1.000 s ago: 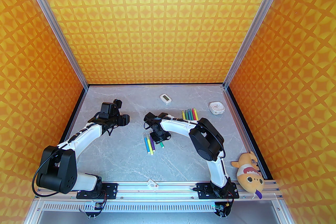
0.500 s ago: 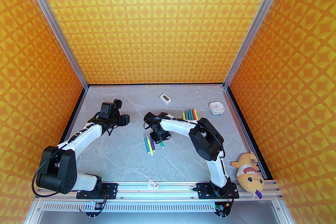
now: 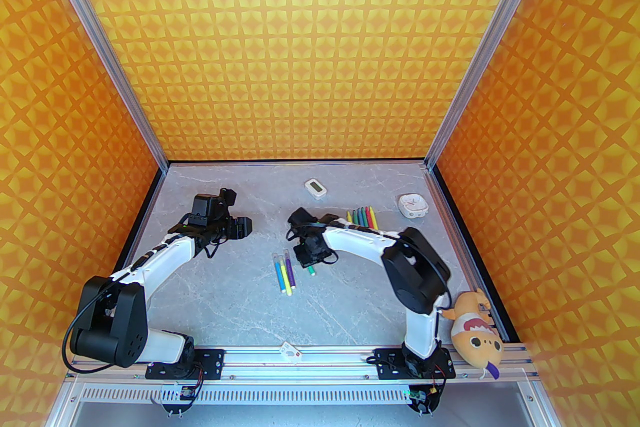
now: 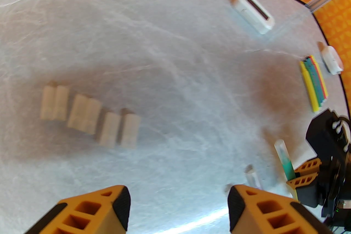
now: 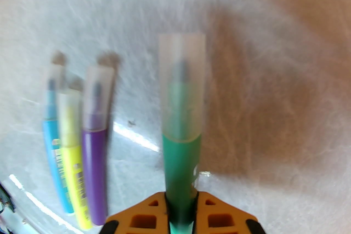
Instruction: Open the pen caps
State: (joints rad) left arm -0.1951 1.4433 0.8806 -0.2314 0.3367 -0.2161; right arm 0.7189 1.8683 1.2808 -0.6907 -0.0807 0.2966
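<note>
R wrist view: green pen (image 5: 181,161) lower end cut off by bottom edge, btwn right end effector (image 5: 181,197) fingers. Three pens (image 5: 93,161) at lower left blurred, print unreadable. L wrist view: six pen caps (image 4: 87,116) mid-left smeared, edges indistinct.

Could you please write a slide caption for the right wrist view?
Right gripper, jaws shut on a capped teal pen, beside three capped pens.

Six loose pen caps (image 4: 87,115) in a row on the table (image 4: 164,35), left jaws wide apart below.
</note>
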